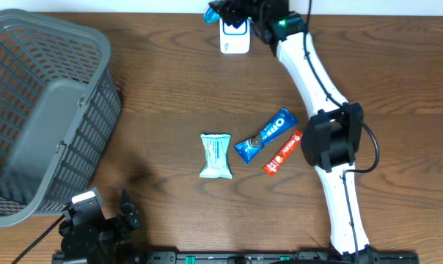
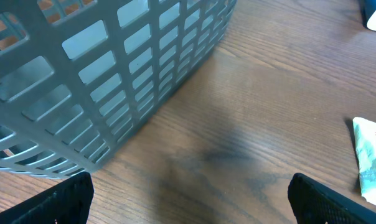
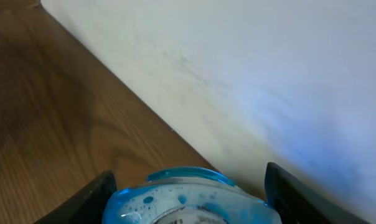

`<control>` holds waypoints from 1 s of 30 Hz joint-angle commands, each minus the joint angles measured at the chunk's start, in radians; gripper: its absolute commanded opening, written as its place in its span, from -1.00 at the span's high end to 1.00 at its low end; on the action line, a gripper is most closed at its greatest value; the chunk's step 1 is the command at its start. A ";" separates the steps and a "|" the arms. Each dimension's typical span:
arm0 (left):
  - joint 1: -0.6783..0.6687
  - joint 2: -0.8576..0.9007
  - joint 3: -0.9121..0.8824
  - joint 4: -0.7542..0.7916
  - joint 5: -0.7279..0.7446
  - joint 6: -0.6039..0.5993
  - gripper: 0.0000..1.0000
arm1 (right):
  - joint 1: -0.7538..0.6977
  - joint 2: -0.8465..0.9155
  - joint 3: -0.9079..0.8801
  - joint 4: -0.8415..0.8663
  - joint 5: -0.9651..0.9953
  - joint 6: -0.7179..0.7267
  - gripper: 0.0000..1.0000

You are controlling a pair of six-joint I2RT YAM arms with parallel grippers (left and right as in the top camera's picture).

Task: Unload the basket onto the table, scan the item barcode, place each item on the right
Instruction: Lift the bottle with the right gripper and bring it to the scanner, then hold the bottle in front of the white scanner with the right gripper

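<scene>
My right gripper is at the far edge of the table, shut on a blue, glossy packet that fills the gap between both fingers. It holds the packet just left of the white scanner, close to the pale wall; no whole barcode shows in any view. My left gripper rests at the near left corner. In the left wrist view that gripper stands wide open over bare wood with nothing between its fingers.
A large grey slotted basket fills the left side, and its wall is close to my left gripper. Mid-table lie a pale teal packet, a blue Oreo packet and a red bar.
</scene>
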 commanded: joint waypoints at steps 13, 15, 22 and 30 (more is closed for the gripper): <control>-0.004 -0.001 -0.003 -0.001 0.012 -0.005 -1.00 | -0.046 0.059 0.030 0.005 -0.167 0.042 0.33; -0.004 -0.001 -0.003 -0.001 0.012 -0.005 -1.00 | -0.050 0.062 0.030 -0.015 -0.167 0.037 0.36; -0.004 -0.001 -0.003 -0.001 0.012 -0.005 -1.00 | -0.084 0.062 0.029 -0.103 -0.207 -0.034 0.44; -0.004 -0.001 -0.003 -0.001 0.012 -0.005 -1.00 | -0.116 0.062 0.029 -0.123 -0.320 -0.078 0.36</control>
